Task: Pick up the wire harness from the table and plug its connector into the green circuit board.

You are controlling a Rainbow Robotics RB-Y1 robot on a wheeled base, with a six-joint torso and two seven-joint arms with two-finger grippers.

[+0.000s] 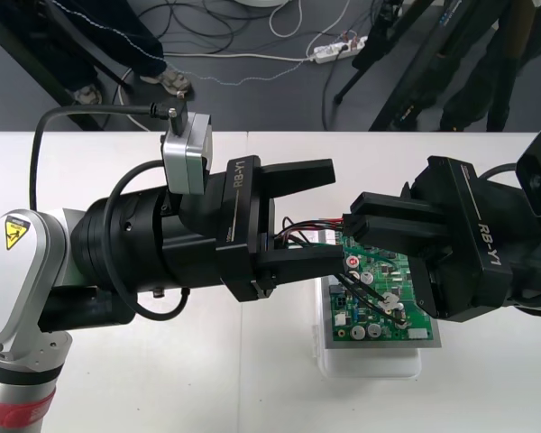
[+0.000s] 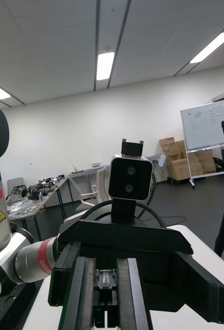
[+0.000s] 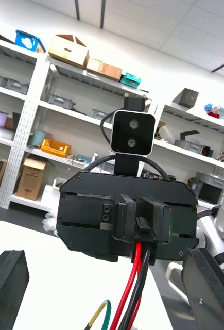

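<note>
The right gripper (image 1: 350,218) is pinched shut on the black plug (image 3: 142,227). The wires (image 1: 311,226) run sideways from it, between the wide-open fingers of the left gripper (image 1: 330,216), which holds nothing. The green board (image 1: 371,325) lies just under the right gripper, so that arm is nearer.

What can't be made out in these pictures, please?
Front view: the right gripper hides the plug and covers the far part of the green circuit board; the other end of the wires is lost against the left gripper.
Left wrist view: the picture's edge cuts the wires off.
</note>
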